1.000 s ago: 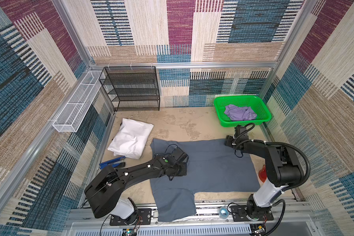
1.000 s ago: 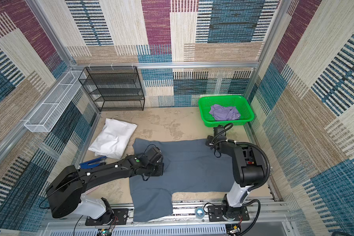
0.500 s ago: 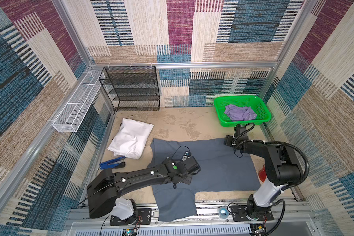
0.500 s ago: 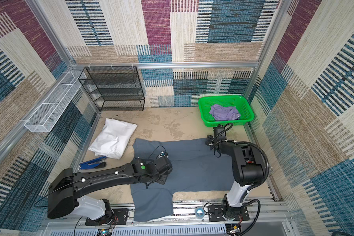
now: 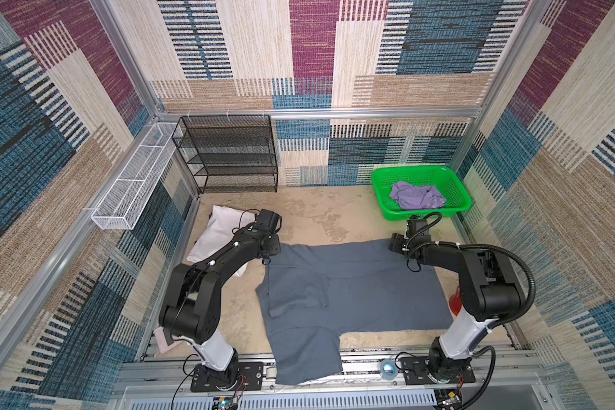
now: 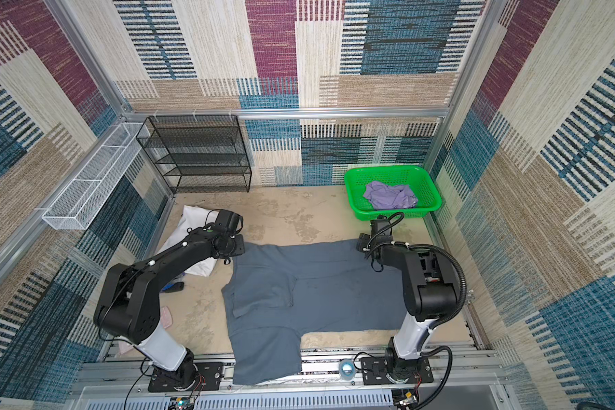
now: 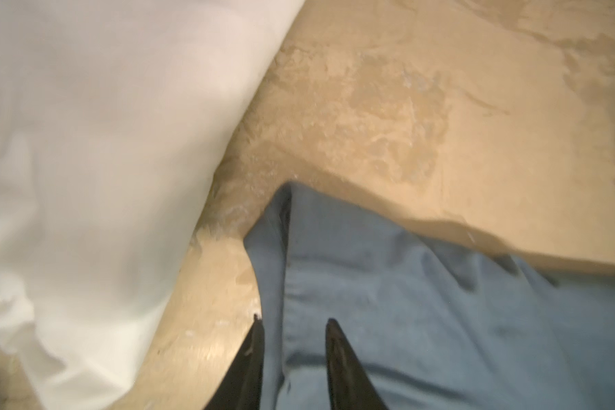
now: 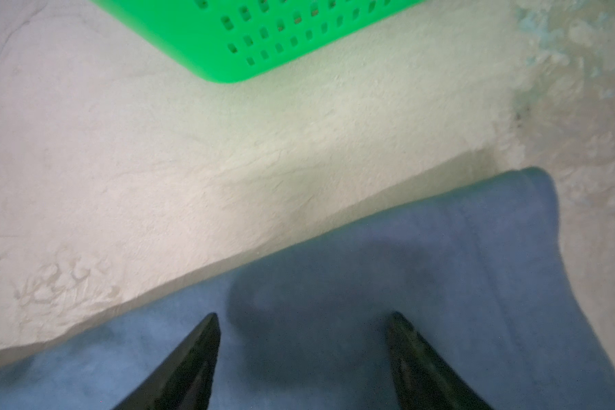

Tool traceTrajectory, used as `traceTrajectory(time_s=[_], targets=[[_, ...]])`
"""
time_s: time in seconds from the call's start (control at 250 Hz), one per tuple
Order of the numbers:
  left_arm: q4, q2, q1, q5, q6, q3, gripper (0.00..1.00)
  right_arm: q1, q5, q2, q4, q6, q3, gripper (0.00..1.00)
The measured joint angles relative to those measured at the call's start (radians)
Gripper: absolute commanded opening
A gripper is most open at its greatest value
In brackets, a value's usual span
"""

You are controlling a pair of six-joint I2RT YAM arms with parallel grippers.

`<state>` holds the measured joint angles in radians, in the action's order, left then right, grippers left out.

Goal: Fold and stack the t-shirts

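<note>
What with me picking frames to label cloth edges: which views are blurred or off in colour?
Left wrist view: smeared throughout, the white cloth nearly featureless, the corner of the blue-grey t-shirt soft. Right wrist view: soft too, with a pale greenish cast, the green basket blurred, a dark shadow on that t-shirt between the fingers. Both top views: sharp, evenly lit, creases of the lavender t-shirt clear.

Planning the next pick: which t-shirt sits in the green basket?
The lavender-purple t-shirt, crumpled in the green basket; the slate blue-grey t-shirt lies spread out on the table instead.

matt cloth tee point(image 5: 352, 284), glossy perforated plastic basket point(image 5: 455, 188)
</note>
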<state>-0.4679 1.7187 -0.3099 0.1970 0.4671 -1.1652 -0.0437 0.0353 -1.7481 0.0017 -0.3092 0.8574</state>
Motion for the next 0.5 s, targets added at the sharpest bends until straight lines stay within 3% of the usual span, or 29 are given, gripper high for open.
traceTrajectory(time_s=[0.348,0.5], targets=[[0.044,0.224,0.058,-0.052,-0.022,-0.175,0.36,0.000,-0.001,-0.009,-0.029,0.004,0.022,0.76],[0.035,0.282,0.059,-0.072,-0.021,-0.205,0.29,0.000,0.000,-0.015,-0.026,0.007,0.026,0.76]])
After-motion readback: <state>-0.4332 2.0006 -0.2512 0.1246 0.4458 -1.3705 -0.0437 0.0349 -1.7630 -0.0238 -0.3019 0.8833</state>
